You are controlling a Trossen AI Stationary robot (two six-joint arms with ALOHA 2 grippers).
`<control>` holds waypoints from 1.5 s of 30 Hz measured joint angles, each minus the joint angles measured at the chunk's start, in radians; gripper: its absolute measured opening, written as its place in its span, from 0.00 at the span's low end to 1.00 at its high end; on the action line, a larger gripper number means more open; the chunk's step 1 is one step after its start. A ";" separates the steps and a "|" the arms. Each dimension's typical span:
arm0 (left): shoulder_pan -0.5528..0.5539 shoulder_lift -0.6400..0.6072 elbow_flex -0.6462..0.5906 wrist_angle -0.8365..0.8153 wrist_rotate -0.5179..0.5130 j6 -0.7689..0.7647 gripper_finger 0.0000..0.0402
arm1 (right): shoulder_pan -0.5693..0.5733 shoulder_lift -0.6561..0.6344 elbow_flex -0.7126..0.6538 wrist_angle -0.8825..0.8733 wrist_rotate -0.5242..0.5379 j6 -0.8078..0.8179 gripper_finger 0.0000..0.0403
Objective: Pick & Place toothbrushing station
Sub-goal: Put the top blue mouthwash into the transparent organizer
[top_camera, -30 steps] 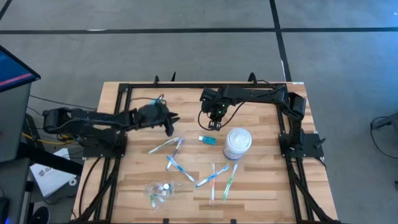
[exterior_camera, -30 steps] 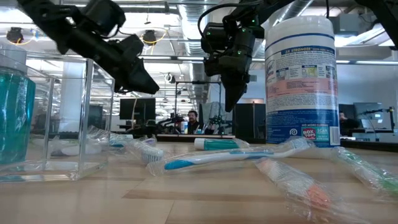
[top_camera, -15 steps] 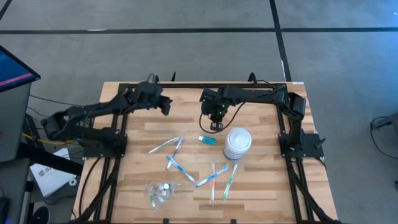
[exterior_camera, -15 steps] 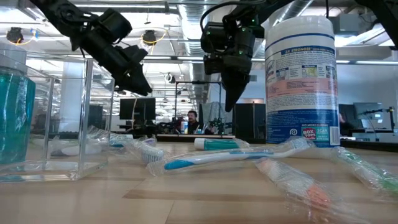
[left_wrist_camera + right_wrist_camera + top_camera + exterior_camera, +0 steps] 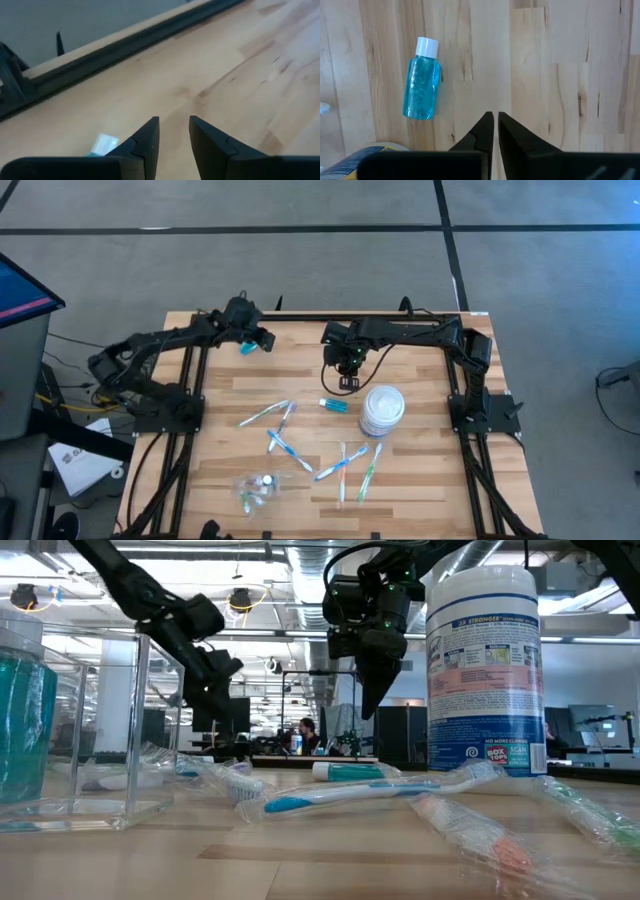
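Overhead, the wooden bench point(image 5: 420, 470) fills the lower centre of the frame, edged by a dark frame. Left arm reaches to the upper left of the bench, where the left end effector point(image 5: 255, 340) hovers with its fingers point(image 5: 147, 137) parted by a narrow gap and nothing between them; a small blue bottle point(image 5: 247, 347) lies on the bench just beside it. Right arm extends from the right edge toward upper centre; the right end effector point(image 5: 347, 380) points down above bare wood, its fingers point(image 5: 482, 132) pressed almost together and gripping nothing. A white wipes canister point(image 5: 382, 410) stands right of centre. Just left of it lies a second blue white-capped bottle point(image 5: 334, 405), on its side and apart from the right end effector. Toothbrushes point(image 5: 340, 465) are scattered singly across the middle and lower centre, some crossing. At the lower left, a clear box point(image 5: 256, 488) holds a white-capped item. In the level view, a clear box point(image 5: 95, 730) stands at the left.
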 joint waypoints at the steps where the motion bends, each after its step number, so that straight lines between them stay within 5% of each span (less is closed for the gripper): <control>1: 0.004 0.023 0.025 -0.024 0.000 0.014 0.25 | 0.000 0.000 0.000 0.000 0.000 0.000 0.04; 21: 0.024 0.301 0.379 -0.487 -0.061 0.211 0.25 | 0.013 0.000 0.000 0.001 0.000 -0.078 0.04; 45: 0.024 0.357 0.390 -0.527 -0.151 0.283 0.31 | 0.032 0.000 0.000 0.024 0.000 -0.097 0.04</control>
